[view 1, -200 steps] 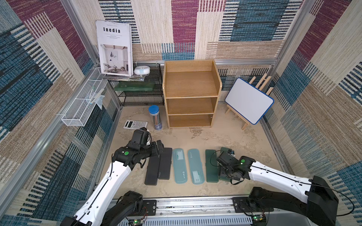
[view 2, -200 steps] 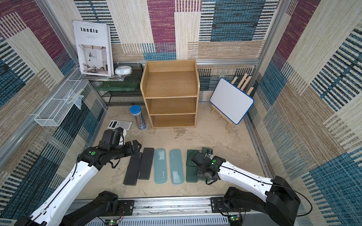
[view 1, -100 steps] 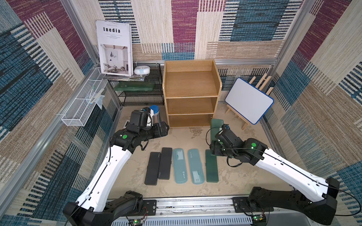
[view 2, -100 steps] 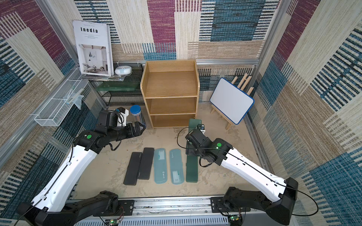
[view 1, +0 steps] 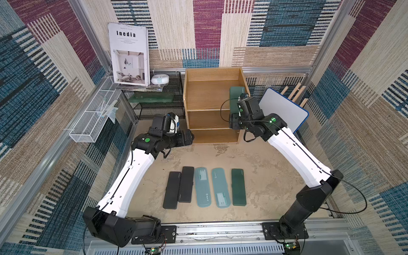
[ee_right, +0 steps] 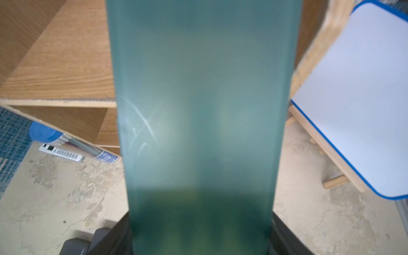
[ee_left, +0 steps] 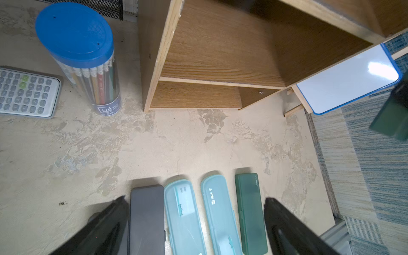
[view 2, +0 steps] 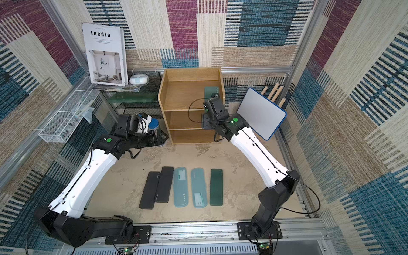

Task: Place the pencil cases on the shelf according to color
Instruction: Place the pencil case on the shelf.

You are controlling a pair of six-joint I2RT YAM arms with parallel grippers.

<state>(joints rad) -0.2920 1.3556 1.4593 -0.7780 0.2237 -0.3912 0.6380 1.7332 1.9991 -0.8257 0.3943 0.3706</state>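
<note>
While the right jaws pinch one dark green pencil case (view 1: pixel 235 94) by its near end, the case reaches over the right side of the top tier of the shelf (view 1: pixel 205 95); whether it touches the board I cannot tell. The right arm (view 1: pixel 295 154) stretches forward and up to it. The left arm (view 1: pixel 136 170) is held high in front of the shelf's left side, and the left jaws stand spread.

Five more lie in a row on the sandy, mottled bench (view 1: pixel 220 152): two black cases (view 1: pixel 171 191) (view 1: pixel 186 184), two light blue cases (view 1: pixel 202 186) (view 1: pixel 220 187) and a second green case (view 1: pixel 238 187). Woven patchwork walls of blue, maroon and beige enclose the cell.
</note>
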